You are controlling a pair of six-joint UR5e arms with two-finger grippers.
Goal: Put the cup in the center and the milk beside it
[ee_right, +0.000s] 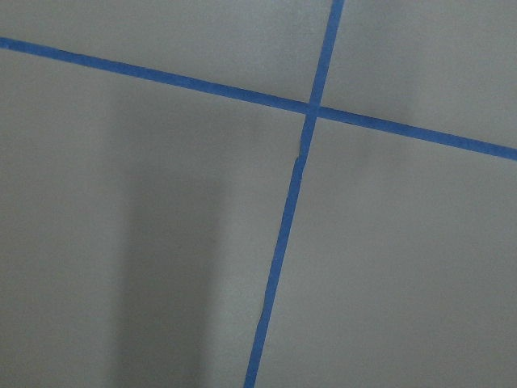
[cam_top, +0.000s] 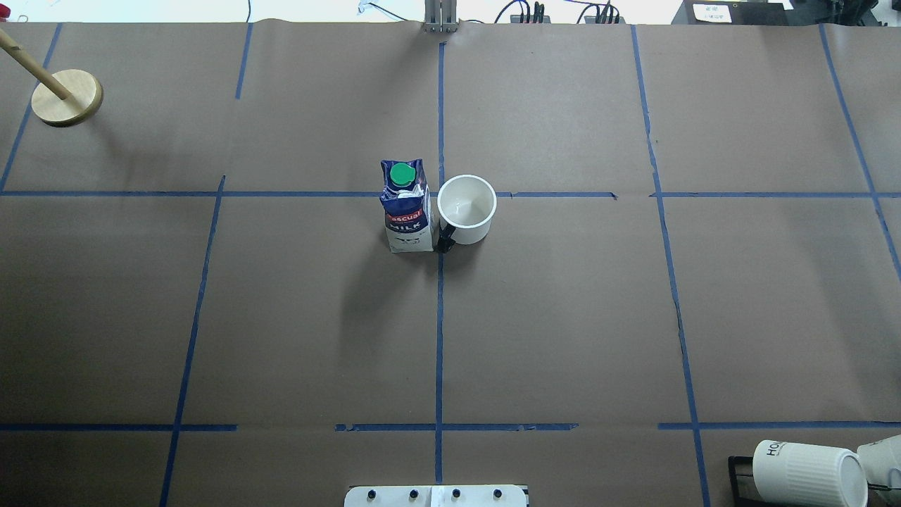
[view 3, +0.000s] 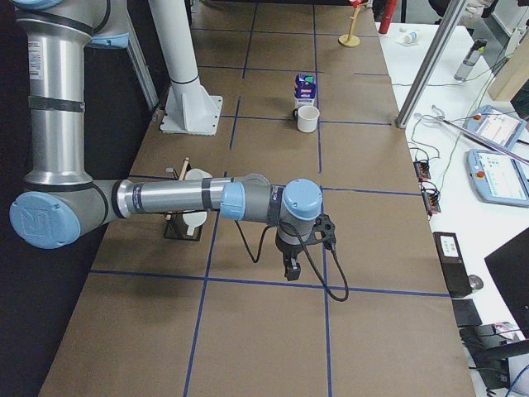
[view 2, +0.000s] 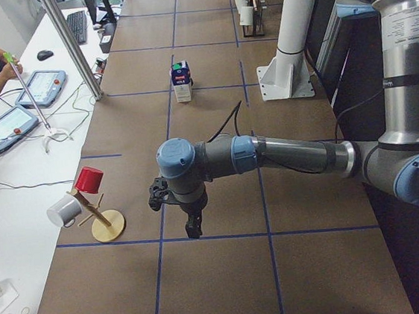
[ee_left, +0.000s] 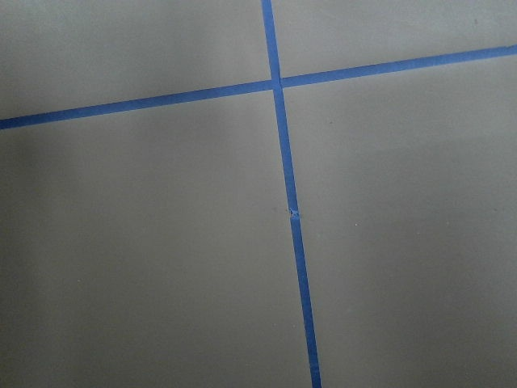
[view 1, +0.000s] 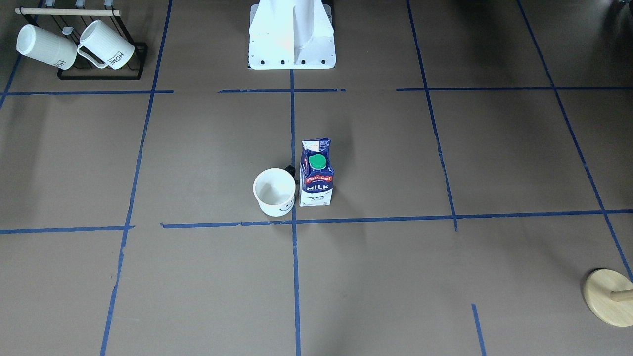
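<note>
The cup [view 1: 274, 192], a small white mug with a black handle and a smiley face, stands upright just beside the center tape crossing [view 1: 294, 222]. It also shows in the overhead view [cam_top: 467, 209]. The milk [view 1: 316, 173] stands upright right next to the cup, on the other side of the tape line, almost touching it [cam_top: 407, 208]. Both grippers are far from them. The left gripper [view 2: 194, 230] hangs over the table near the robot's left end. The right gripper [view 3: 290, 270] hangs near the right end. I cannot tell whether either is open or shut. The wrist views show only tape and paper.
A black rack with two ribbed "HOME" mugs [view 1: 74, 47] stands at the robot's right corner. A wooden peg stand [cam_top: 67, 97] with a red and a grey cup [view 2: 88, 181] stands at the far left. The robot's white base [view 1: 292, 39] is at the table's near edge.
</note>
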